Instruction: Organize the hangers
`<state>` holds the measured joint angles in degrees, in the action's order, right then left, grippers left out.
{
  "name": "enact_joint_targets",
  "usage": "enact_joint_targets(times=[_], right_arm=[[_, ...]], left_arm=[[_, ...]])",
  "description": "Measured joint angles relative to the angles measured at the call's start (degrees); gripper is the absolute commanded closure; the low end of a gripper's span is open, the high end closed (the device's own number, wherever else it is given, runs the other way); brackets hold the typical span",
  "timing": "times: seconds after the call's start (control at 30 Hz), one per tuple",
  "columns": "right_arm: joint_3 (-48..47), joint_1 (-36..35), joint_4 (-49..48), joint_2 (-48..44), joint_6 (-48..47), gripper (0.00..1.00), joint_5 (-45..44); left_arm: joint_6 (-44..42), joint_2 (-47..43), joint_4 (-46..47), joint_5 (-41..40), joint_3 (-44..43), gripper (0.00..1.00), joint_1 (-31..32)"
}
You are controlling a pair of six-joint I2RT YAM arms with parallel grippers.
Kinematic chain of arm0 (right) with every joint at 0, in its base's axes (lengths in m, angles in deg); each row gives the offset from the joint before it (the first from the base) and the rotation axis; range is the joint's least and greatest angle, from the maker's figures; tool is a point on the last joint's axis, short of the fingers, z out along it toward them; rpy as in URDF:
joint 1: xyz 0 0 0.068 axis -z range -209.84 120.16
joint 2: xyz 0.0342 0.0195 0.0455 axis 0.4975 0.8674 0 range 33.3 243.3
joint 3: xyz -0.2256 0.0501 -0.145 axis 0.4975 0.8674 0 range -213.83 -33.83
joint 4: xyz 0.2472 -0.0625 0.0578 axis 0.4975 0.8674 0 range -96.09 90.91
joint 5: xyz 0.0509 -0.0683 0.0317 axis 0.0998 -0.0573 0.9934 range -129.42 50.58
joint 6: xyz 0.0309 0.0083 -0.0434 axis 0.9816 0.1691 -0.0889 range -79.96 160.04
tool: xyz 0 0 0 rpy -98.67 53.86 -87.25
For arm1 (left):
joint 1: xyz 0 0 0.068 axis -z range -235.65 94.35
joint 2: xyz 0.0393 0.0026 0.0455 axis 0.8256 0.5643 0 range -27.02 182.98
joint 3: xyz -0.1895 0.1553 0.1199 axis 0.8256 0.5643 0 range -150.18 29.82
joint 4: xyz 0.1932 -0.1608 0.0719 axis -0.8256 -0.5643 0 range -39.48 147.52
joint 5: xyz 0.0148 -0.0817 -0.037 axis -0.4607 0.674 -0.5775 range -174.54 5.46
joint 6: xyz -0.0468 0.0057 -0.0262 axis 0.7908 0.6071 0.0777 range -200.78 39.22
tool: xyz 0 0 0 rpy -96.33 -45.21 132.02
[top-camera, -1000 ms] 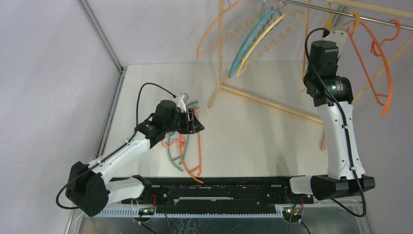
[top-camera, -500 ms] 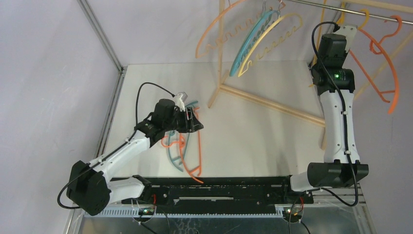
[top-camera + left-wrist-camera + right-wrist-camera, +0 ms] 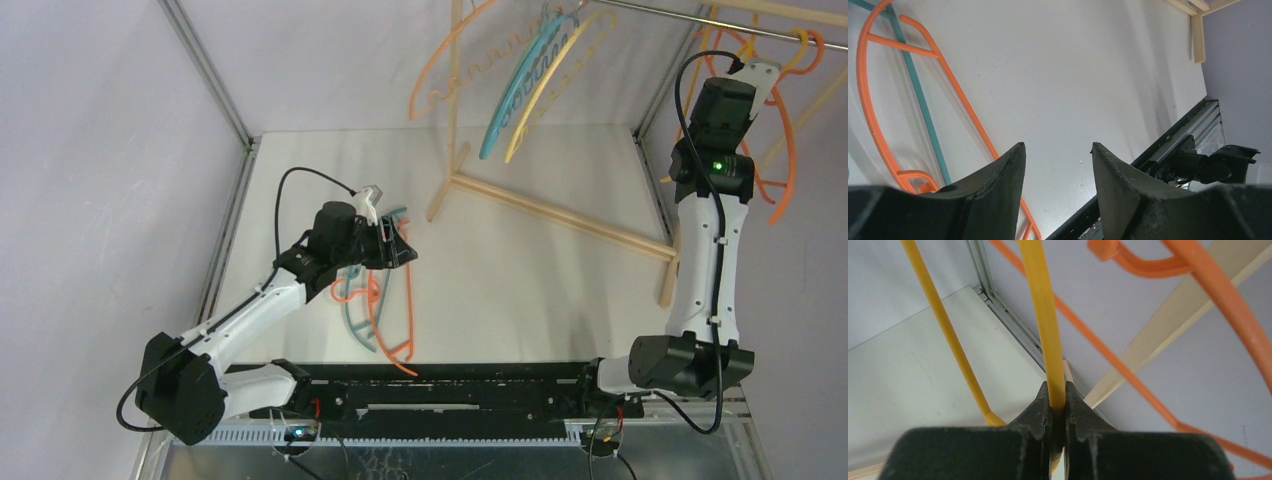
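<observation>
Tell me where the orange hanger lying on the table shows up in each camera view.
Top external: orange hanger, lower left of centre, on the table by the left gripper.
Left wrist: along the left side, beyond that gripper's open jaws.
Right wrist: not in it; the orange hangers there are others, up by the rack.
Shared landmark: the teal hanger crossing it, seen in the top and left wrist views.

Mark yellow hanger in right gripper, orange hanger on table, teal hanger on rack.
yellow hanger [image 3: 1045,315]: right wrist view, on its straight bar.
orange hanger [image 3: 968,105]: left wrist view, on its long straight bar.
teal hanger [image 3: 508,95]: top external view, middle of its arc.
</observation>
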<state>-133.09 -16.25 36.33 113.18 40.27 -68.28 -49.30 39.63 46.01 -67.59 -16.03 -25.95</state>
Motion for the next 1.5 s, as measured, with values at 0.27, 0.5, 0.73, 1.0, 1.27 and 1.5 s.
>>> enact_joint_targets(times=[0.27, 0.5, 0.73, 1.0, 1.27, 1.5], right_arm=[[5.73, 1.05, -2.05, -5.49, 0.59, 0.67, 2.1], [10.03, -1.86, 0.66, -9.94, 1.05, 0.29, 1.99], [10.54, -8.79, 2.84, -16.83, 1.25, 0.09, 0.5], [10.27, -20.48, 7.32, -27.17, 2.29, 0.08, -2.47], [11.63, -30.38, 12.2, -33.22, 4.72, 0.13, -6.54], [12.63, -33.44, 14.19, -35.15, 6.51, 0.23, 2.01]], left_arm=[[0.13, 0.11, 0.31, 0.28, 0.0, 0.44, 0.0], [0.0, 0.26, 0.39, 0.37, 0.17, 0.43, 0.0], [-0.57, 0.92, 0.66, 0.39, 1.4, 0.37, 0.0], [-1.97, 1.75, 0.63, -0.33, 1.53, 0.3, -0.02], [-1.92, 3.69, 0.31, -2.93, 2.05, 0.29, -0.09], [-0.33, 4.35, -1.29, -7.5, 2.05, 0.31, -0.15]])
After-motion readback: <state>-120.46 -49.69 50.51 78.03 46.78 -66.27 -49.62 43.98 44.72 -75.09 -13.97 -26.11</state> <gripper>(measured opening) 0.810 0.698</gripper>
